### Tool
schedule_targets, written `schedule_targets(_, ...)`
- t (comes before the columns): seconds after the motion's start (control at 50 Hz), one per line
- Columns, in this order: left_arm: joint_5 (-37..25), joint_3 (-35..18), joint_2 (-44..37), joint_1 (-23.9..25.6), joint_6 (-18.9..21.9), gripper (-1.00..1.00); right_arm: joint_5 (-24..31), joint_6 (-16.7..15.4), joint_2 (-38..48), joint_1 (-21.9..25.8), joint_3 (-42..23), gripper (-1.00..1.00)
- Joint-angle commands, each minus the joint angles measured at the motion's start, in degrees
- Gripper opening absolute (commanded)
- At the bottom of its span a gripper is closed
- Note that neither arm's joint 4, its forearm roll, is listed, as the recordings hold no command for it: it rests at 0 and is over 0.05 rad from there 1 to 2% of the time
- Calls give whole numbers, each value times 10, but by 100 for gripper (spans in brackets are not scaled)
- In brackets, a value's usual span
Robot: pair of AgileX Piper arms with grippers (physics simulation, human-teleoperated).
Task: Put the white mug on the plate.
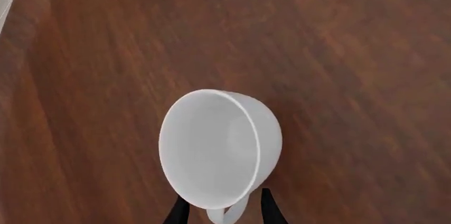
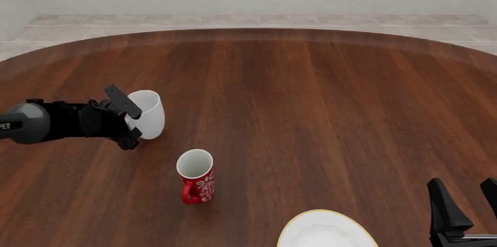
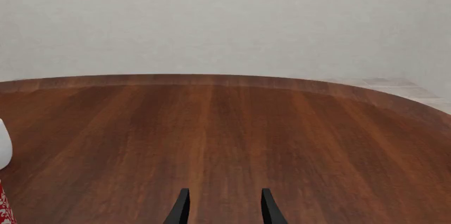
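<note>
While our left gripper (image 2: 130, 122) spreads its fingers around the white mug's (image 2: 146, 114) handle at centre-left, unpinched, the plate (image 2: 326, 230) waits bottom-centre; our right gripper (image 2: 466, 209) idles, fingers parted.

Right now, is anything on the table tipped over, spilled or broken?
Nothing stands out. The white mug and the red mug both stand upright and whole, nothing is spilled, and the plate lies flat at the near edge. The left gripper's jaws flank the white mug's handle.
</note>
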State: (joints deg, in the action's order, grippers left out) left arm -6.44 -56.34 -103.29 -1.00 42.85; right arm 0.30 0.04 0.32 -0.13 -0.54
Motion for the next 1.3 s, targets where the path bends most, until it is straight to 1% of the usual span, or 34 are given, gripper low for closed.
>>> schedule_targets(0.02, 3, 2, -3, -2, -7, 100, -2, 0, 1, 1, 1, 100)
schedule_targets(0.14, 4, -2, -7, -11, -1, 100, -2, 0, 1, 1, 1, 100)
schedule_targets(0.16, 4, -1, -8, -14, 2, -100, -2, 0, 1, 1, 1, 100)
schedule_targets(0.26, 0, 7, 6, -14, 1, -100, -2, 0, 1, 1, 1, 100)
schedule_targets(0.44, -4, 4, 13, -20, 7, -100, -2, 0, 1, 1, 1, 100)
schedule_targets(0.6, -26, 4, 52, -21, 10, -100, -2, 0, 1, 1, 1, 100)
schedule_targets(0.74, -53, 0, 95, -15, 5, -100, -2, 0, 1, 1, 1, 100)
schedule_targets(0.86, -70, 8, 130, 2, -6, -100, -2, 0, 1, 1, 1, 100)
schedule_targets(0.96, -86, 14, 161, 10, -3, -100, -2, 0, 1, 1, 1, 100)
schedule_targets(0.98, -99, 14, 178, 22, -12, -100, -2, 0, 1, 1, 1, 100)
schedule_targets(1.04, -106, 16, 191, 31, -17, -100, -2, 0, 1, 1, 1, 100)
schedule_targets(1.08, -112, 20, 207, 49, -22, -100, -2, 0, 1, 1, 1, 100)
schedule_targets(1.12, -114, 20, 211, 53, -24, -100, -2, 0, 1, 1, 1, 100)
schedule_targets(1.18, -131, 20, 232, 75, -36, -100, -2, 0, 1, 1, 1, 100)
schedule_targets(1.2, -130, 25, 239, 76, -30, -100, -2, 0, 1, 1, 1, 100)
schedule_targets(1.24, -140, 31, 256, 91, -30, -100, -2, 0, 1, 1, 1, 100)
schedule_targets(1.3, -153, 33, 278, 110, -38, -100, -2, 0, 1, 1, 1, 100)
